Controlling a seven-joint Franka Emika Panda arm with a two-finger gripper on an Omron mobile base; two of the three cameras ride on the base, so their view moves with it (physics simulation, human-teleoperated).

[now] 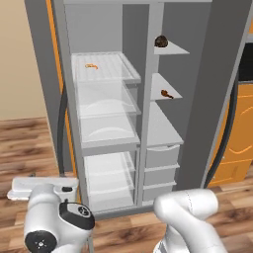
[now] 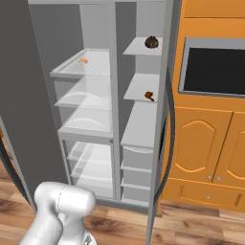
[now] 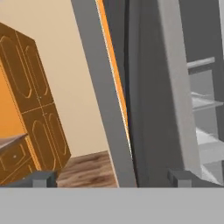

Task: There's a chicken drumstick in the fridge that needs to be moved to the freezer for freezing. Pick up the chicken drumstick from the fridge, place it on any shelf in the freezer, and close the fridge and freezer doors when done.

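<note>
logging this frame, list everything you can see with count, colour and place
chicken drumstick: 1, dark red-brown, middle solid shelf of the freezer
round lump: 1, dark brown, top freezer shelf
curled piece: 1, orange, ribbed translucent fridge shelf
fridge: 1, grey, wider left compartment with clear drawers, open
freezer: 1, grey, narrower right compartment with grey drawers, open
fridge door: 1, grey with orange edge, swung open at left, close ahead in the hand view
freezer door: 1, grey, swung open at right
cabinets: orange, right of the unit
oven panel: 1, black, in the cabinets
floor: brown wood
gripper: 1, dark fingertips, jaws open, empty
</note>
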